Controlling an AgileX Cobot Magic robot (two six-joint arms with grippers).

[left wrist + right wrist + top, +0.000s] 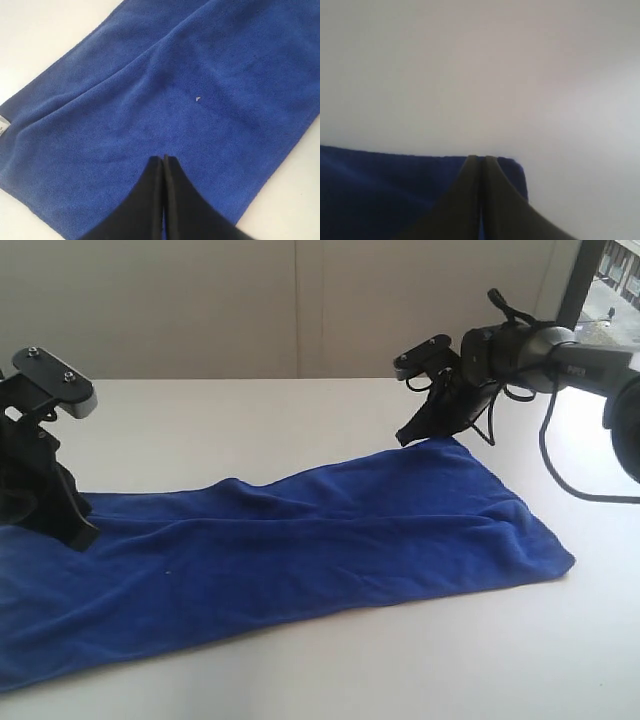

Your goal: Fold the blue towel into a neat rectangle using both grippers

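The blue towel (300,550) lies spread on the smooth, matte white table (300,400). It is a long rectangle of soft, napped microfibre in deep royal blue, and its surface is rumpled into shallow lengthwise ridges and hollows. Its right end has a rounded near corner and rises to a small peak at the far corner, while its left end runs out of the exterior view. A small white tag (2,125) sticks out from one corner of the cloth, and a tiny pale speck (198,99) sits on the pile towards the towel's middle.

The left gripper (78,536) is black, with flat plates tapering like a wedge to a narrow tip. It stands at the towel's far long edge, near the left end, with its tip well above the cloth. Its jaws are pressed together, with only a hairline seam between them.

The right gripper (410,436) has the same dark, tapered shape and hangs from a rounded black arm with looping cables. It meets the towel at the peaked far right corner. Its jaws are likewise closed flat against each other; whether this pair pinches any cloth cannot be told
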